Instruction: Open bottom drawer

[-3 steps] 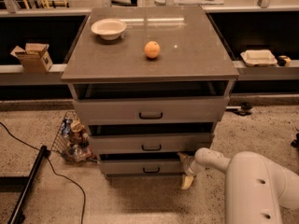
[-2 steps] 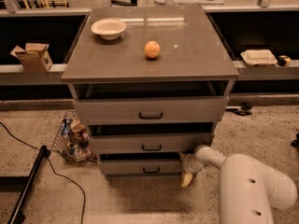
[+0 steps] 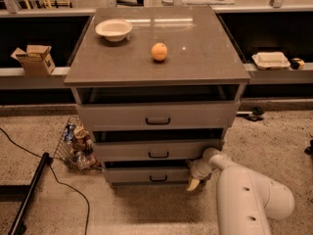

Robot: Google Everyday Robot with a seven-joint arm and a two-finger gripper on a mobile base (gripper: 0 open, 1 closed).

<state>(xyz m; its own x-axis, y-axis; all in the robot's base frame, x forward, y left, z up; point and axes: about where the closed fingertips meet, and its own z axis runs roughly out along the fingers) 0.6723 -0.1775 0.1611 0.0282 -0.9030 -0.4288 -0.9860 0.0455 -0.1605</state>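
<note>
Your bottom drawer (image 3: 142,175) sits lowest in the grey cabinet, small black handle (image 3: 158,178) at its centre, under the middle drawer (image 3: 127,151) and top drawer (image 3: 112,116). The pincer (image 3: 194,182) hangs just beside the drawer's right end, low near the floor; it is apart. Up on the counter (image 3: 200,53) rest a white bowl (image 3: 113,29) and an orange (image 3: 159,51), apart. A wire basket (image 3: 76,143) stands left of the cabinet.
</note>
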